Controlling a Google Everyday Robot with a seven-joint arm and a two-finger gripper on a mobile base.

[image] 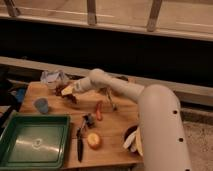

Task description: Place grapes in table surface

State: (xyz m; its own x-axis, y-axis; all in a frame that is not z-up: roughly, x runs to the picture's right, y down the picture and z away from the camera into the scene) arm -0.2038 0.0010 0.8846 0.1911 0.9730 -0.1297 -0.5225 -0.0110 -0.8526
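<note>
Wooden table surface (60,102) bears one blue cup (42,105), one carrot (99,111); end effector (68,92) clenched on one grapes (71,97) bunch.

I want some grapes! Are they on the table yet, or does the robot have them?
The robot has them. Its gripper is shut on the grapes, a dark bunch hanging just under it, above the wooden table near the blue cup.
</note>
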